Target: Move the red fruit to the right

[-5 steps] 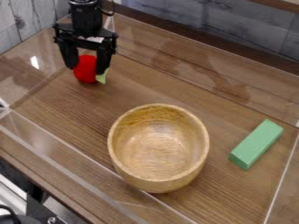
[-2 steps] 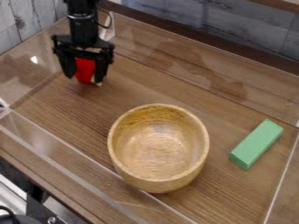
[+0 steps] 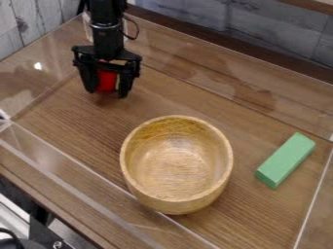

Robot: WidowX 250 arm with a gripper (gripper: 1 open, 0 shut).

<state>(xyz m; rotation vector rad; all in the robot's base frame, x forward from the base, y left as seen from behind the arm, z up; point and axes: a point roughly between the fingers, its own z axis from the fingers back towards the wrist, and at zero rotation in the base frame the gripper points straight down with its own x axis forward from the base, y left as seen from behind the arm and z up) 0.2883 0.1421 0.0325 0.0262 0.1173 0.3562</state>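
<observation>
At 10 o'clock on wood-grain tabletop (image 3: pixel 78 146): gripper (image 3: pixel 107 86) pointing down, jaws spread wide, straddling red fruit (image 3: pixel 105 81), not clamped on it. Wooden bowl (image 3: pixel 177 162) at centre, empty. Green block (image 3: pixel 286 160) at 4 o'clock. Clear low wall rims tabletop; grey plank wall (image 3: pixel 260 24) behind.

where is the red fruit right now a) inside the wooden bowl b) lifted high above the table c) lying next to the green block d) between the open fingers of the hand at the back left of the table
d: the red fruit sits on the table between the spread fingers of the hand, well apart from the empty wooden bowl and the green block.
</observation>
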